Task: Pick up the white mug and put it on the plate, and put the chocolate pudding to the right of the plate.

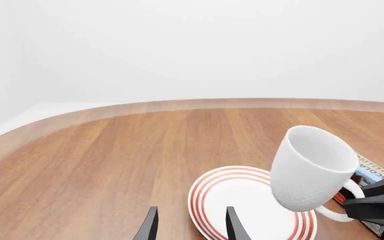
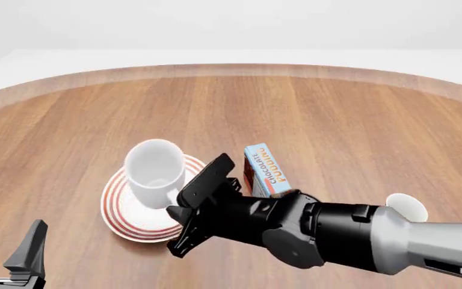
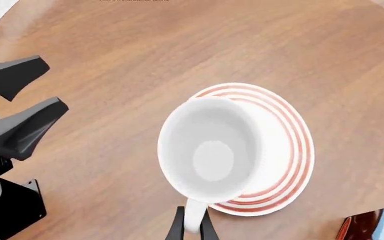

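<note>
The white mug (image 2: 154, 171) hangs tilted over the plate (image 2: 127, 224), held by its handle (image 3: 193, 215) in my right gripper (image 2: 184, 212), which is shut on it. In the right wrist view the white mug (image 3: 212, 152) covers the left half of the red-ringed plate (image 3: 289, 145), with my right gripper (image 3: 192, 226) on the handle. The chocolate pudding (image 2: 264, 168) stands just right of the plate, behind the right arm. My left gripper (image 2: 6, 247) is open and holds nothing, at the near left, apart from the plate. The left wrist view shows the mug (image 1: 312, 170), the plate (image 1: 242, 200) and my left gripper (image 1: 188, 225).
A small white rounded thing (image 2: 408, 206) peeks out behind the right arm at the right. The table's curved far edge (image 2: 231, 69) runs across the back. The right arm (image 2: 335, 232) crosses the near right of the table.
</note>
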`<move>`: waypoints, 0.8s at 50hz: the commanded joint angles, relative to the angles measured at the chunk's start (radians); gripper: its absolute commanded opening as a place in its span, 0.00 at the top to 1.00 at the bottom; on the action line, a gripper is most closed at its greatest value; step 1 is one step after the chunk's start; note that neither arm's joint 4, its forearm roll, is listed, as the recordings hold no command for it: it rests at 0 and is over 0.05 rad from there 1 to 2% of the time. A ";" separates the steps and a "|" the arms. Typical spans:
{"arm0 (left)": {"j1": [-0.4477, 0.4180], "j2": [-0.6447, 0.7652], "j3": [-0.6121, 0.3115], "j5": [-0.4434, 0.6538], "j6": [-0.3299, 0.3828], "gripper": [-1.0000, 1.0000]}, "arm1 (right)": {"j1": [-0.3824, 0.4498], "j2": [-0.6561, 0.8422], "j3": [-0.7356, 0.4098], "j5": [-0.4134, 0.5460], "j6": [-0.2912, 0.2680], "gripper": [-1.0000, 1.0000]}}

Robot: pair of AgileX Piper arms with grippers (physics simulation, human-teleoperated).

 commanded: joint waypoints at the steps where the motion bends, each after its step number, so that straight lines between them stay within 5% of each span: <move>1: 0.000 0.000 0.000 0.000 0.000 0.00 | -0.032 0.034 -0.036 -0.005 0.009 1.00; 40: 0.000 0.000 0.000 0.000 0.000 0.00 | -0.079 0.165 -0.123 -0.050 0.057 1.00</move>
